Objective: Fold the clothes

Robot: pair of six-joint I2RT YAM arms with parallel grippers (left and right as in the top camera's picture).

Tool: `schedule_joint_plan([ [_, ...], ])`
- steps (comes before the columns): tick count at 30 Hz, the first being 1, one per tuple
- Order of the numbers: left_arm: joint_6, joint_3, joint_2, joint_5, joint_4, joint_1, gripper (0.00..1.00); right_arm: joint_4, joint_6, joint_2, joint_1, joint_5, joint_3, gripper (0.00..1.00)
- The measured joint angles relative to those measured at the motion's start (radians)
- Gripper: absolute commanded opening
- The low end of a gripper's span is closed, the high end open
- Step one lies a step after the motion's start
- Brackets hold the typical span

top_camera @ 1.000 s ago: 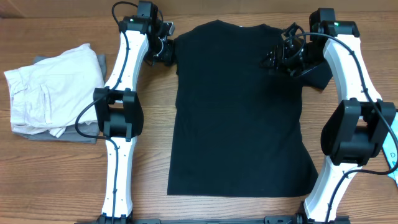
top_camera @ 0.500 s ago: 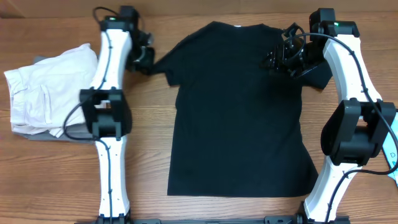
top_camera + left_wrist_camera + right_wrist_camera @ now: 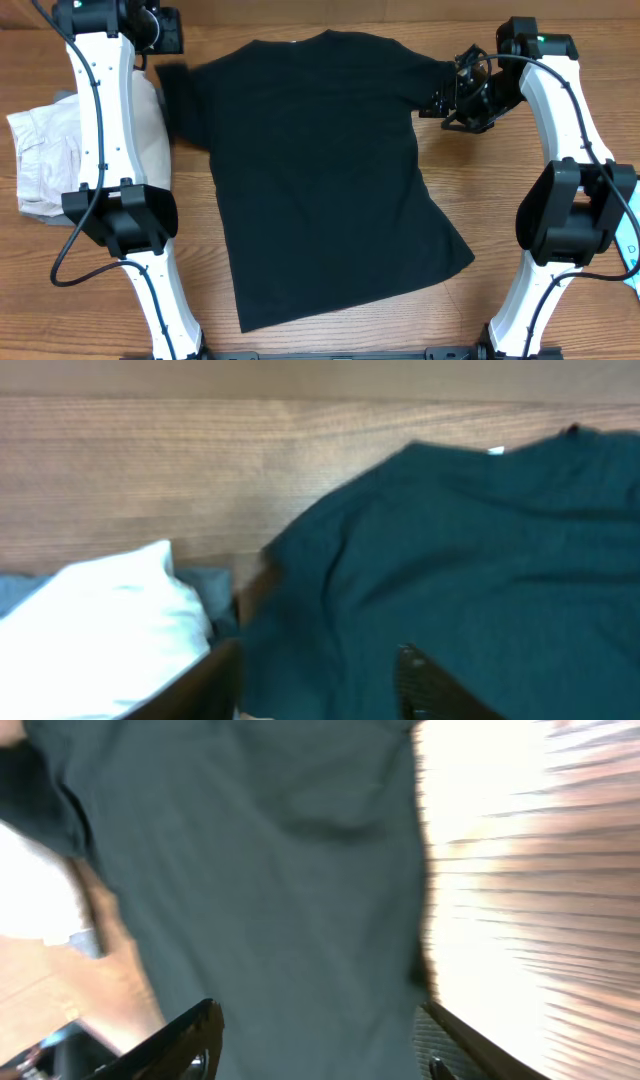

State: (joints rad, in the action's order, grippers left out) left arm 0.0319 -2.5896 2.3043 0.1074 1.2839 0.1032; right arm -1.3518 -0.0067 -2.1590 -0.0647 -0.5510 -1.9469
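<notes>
The clothes, a black T-shirt [image 3: 320, 170], lie spread flat and skewed on the table, neck with its white label [image 3: 293, 42] at the back. My left gripper [image 3: 168, 38] is at the far back left, just above the left sleeve [image 3: 182, 95]. In the left wrist view its jaws [image 3: 320, 690] stand apart over the shirt [image 3: 480, 560], gripping nothing. My right gripper [image 3: 452, 100] hovers at the right sleeve. Its fingers [image 3: 320, 1040] are wide apart with the shirt fabric [image 3: 270, 870] spread below them.
A folded off-white garment [image 3: 40, 160] lies at the left on a grey item, partly under my left arm; it also shows in the left wrist view [image 3: 100, 630]. A light blue item [image 3: 632, 245] peeks in at the right edge.
My left arm swung far to the back left, dragging the shirt leftward and turning it askew, then its jaws opened. My right gripper stayed near the right sleeve and widened slightly.
</notes>
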Motion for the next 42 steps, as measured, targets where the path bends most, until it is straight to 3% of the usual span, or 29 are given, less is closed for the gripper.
schedule_joint_plan([
  [7, 0.000, 0.000, 0.014, -0.007, 0.063, -0.003, 0.63, 0.008, 0.109, 0.008, 0.000, 0.208, 0.070, 0.68],
  [18, 0.000, 0.000, 0.014, -0.007, 0.109, -0.003, 0.65, 0.042, 0.172, 0.011, -0.001, 0.319, 0.469, 0.56],
  [21, 0.000, 0.000, 0.014, -0.007, 0.109, -0.003, 0.66, 0.044, 0.175, 0.033, -0.001, 0.321, 0.521, 0.42],
  [23, 0.000, 0.000, 0.014, -0.007, 0.112, -0.003, 0.66, 0.050, 0.169, 0.046, -0.002, 0.322, 0.557, 0.19],
  [26, 0.000, 0.000, 0.014, -0.007, 0.116, -0.003, 0.67, 0.048, 0.181, 0.055, -0.007, 0.320, 0.595, 0.04],
  [33, 0.000, 0.000, 0.014, -0.002, 0.115, -0.003, 0.71, 0.060, 0.232, 0.056, -0.056, 0.333, 0.580, 0.04],
  [39, 0.000, 0.000, 0.014, 0.009, 0.115, -0.003, 0.73, 0.109, 0.311, 0.040, -0.242, 0.401, 0.402, 0.04],
  [40, 0.000, 0.000, 0.014, 0.011, 0.116, -0.003, 0.73, 0.109, 0.322, 0.040, -0.275, 0.407, 0.367, 0.15],
  [41, 0.000, 0.000, 0.014, 0.014, 0.116, -0.003, 0.74, 0.108, 0.328, 0.040, -0.306, 0.411, 0.335, 0.41],
  [42, 0.000, 0.000, 0.014, 0.019, 0.117, -0.003, 0.75, 0.102, 0.335, 0.040, -0.335, 0.418, 0.303, 0.50],
])
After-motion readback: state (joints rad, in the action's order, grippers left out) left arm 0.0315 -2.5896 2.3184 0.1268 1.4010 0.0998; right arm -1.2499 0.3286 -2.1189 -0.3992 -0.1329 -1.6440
